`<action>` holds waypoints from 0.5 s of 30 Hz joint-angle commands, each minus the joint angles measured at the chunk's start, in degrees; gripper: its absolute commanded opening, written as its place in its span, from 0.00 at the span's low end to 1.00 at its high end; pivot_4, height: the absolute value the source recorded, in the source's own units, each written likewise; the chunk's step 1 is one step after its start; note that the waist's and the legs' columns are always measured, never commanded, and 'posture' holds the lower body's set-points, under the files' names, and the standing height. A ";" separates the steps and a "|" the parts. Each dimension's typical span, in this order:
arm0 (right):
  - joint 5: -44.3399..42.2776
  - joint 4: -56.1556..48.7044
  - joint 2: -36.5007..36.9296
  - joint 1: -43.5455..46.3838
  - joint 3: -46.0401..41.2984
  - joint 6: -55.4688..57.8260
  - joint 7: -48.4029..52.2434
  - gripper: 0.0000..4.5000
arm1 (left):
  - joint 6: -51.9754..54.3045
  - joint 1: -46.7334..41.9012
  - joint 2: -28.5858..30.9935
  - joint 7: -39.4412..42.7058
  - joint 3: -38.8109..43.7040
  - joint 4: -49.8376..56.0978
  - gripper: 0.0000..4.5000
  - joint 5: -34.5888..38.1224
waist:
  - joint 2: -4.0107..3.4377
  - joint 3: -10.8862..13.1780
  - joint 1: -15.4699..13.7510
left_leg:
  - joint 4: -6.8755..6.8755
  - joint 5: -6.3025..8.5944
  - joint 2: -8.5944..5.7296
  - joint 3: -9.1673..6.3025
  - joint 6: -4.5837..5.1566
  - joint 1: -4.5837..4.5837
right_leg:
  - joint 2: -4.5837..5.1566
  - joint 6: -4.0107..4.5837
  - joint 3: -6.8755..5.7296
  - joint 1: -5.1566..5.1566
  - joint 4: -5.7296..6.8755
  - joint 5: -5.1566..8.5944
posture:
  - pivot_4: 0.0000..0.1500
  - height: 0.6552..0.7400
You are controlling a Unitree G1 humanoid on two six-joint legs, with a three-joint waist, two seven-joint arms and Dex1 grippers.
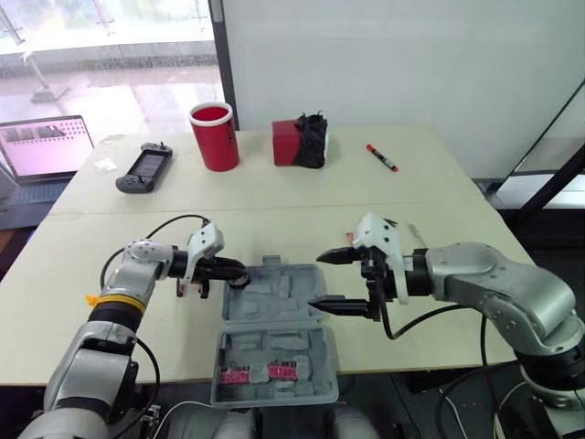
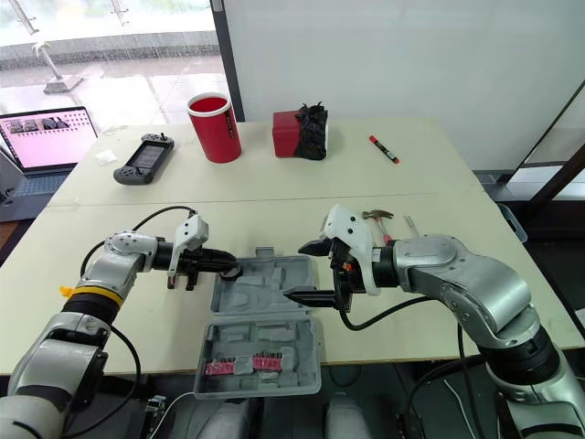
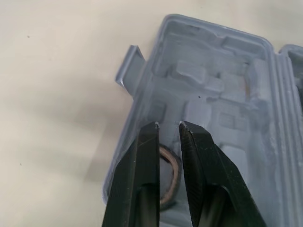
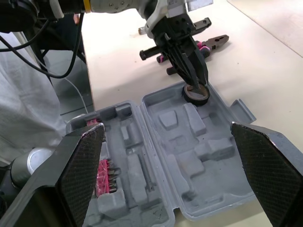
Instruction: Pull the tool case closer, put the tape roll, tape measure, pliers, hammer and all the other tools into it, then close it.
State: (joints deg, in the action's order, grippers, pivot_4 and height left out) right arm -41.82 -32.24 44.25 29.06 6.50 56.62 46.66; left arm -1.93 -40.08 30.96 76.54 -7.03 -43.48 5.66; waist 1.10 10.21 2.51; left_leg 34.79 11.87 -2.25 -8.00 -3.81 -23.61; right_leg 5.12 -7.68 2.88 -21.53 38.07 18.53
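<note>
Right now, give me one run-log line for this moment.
phase: loading | left gripper: holding dark tape roll in open grey plastic tool case corner | right gripper: open, over case | pink-handled pliers: on table

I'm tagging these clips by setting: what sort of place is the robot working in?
Probably an office or lab room rather than a workshop: pale tables pushed together, an open laptop beside a handheld controller, and a large window next to a plain white wall.

Left gripper (image 2: pixel 228 266) pinches tape roll (image 2: pixel 236 272) in case (image 2: pixel 274 306).
</note>
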 commanded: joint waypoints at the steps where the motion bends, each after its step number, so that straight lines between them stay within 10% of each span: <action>1: 0.08 -0.52 0.09 1.22 -0.15 -0.56 0.47 1.00 | -3.61 -0.69 -0.94 -1.44 1.48 -2.62 0.17 0.47 | 0.00 0.00 0.02 | 0.00 0.00 0.00 0.00 0.00 0.00 | 0.00 0.00 0.00 0.00 0.00 0.00 | 1.00 1.00; 15: -0.08 -0.84 0.79 0.54 -1.02 -0.10 0.54 1.00 | -15.12 0.15 -1.92 -3.52 -1.60 -13.86 0.17 -4.92 | -0.06 -0.04 0.01 | 0.04 0.02 0.00 0.00 0.03 0.07 | -0.01 0.00 0.00 0.08 0.01 0.00 | 1.00 1.00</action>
State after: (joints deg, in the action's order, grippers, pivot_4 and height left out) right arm -41.65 -32.04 44.36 29.51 6.55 56.90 46.94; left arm -18.01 -40.66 29.27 71.98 -8.33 -57.40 0.75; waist 1.04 10.17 2.52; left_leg 34.84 11.89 -2.25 -8.00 -3.78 -23.55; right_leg 5.11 -7.68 2.88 -21.44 38.09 18.52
